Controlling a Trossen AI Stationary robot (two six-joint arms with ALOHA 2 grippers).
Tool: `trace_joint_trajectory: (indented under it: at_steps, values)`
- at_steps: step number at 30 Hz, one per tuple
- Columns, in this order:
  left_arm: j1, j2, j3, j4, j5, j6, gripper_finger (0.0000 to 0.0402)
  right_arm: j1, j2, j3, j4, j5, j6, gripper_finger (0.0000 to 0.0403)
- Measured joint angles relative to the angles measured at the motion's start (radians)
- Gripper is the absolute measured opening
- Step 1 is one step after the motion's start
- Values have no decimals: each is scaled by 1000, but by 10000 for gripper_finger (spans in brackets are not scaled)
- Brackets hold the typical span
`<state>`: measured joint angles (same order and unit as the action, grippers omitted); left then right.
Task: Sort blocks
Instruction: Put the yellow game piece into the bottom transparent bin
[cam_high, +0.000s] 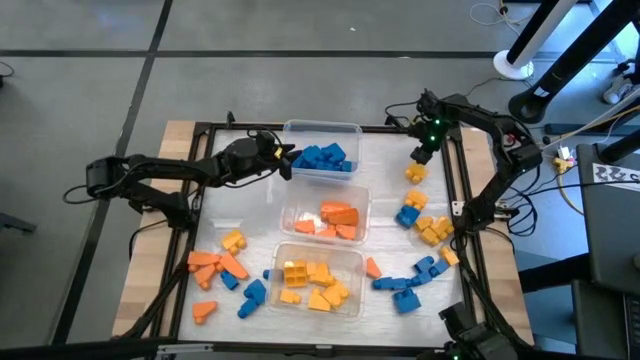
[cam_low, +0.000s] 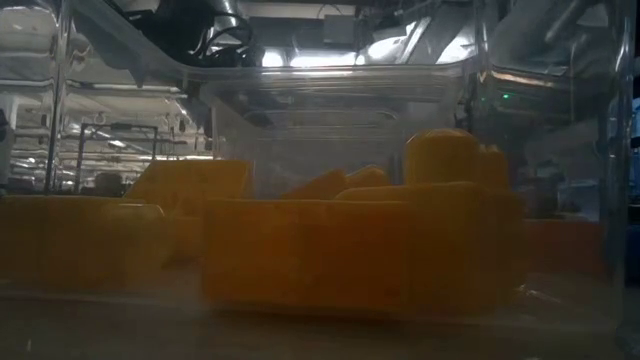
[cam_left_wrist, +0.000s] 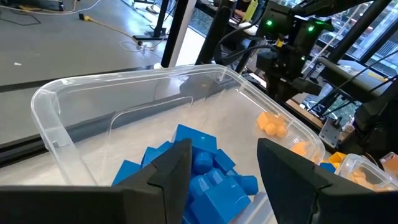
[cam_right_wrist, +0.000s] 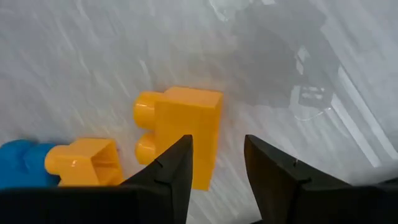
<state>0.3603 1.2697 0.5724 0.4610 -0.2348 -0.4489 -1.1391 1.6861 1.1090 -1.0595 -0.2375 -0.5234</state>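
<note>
We see three clear tubs in a column down the middle of the bench (cam_high: 200, 140); the far tub (cam_high: 322, 128) holds blue blocks (cam_high: 323, 157), the middle tub (cam_high: 322, 192) holds orange blocks (cam_high: 340, 216), and the near tub (cam_high: 318, 253) holds yellow blocks (cam_high: 312, 280), which fill the low view as a yellow mass behind a clear wall; loose blocks lie on both sides: orange, yellow and blue ones (cam_high: 225, 270) near the left front, and a mixed scatter of yellow and blue ones (cam_high: 425, 225) along the right side

The left claw (cam_high: 288, 160) hovers at the left rim of the far tub, its fingers (cam_left_wrist: 171, 174) spread apart with nothing between them; in its wrist view the blue pile (cam_left_wrist: 205, 171) lies in the tub just past the fingertips, and we can see the other arm farther off with green lights on it

The right claw (cam_high: 420, 155) hangs over the far right part of the bench, just above a yellow block (cam_high: 415, 172); in its wrist view the fingers (cam_right_wrist: 174, 171) stand parted and empty, the yellow block (cam_right_wrist: 183, 134) lying on the bench surface just past them, nearer one finger than the other; another yellow block (cam_right_wrist: 84, 163) and a blue block (cam_right_wrist: 22, 163) lie beside it; we cannot tell whether the fingers touch the block
</note>
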Motion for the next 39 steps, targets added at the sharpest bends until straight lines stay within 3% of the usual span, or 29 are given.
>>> trace_joint_trajectory:
  at_steps: [8, 11, 17, 23, 33, 39]
  values:
    - [0, 0, 0, 0, 0, 3, 171, 7, 16, 1, -6, -18, 5, 144]
    - [0, 0, 0, -1, 0, 3, 171, 14, 36, -7, -6, -88, 6, 144]
    - [0, 0, 0, -1, 0, 3, 171, 49, 51, -2, -7, -42, 19, 144]
    - [0, 0, 0, -1, 0, 3, 171, 45, 52, -4, -14, -86, 23, 142]
    - [0, 0, 0, -2, 0, 3, 171, 47, 52, -15, -18, -96, 51, 86]
    - [0, 0, 0, -2, 0, 3, 171, 46, 42, 37, -13, -67, 44, 74]
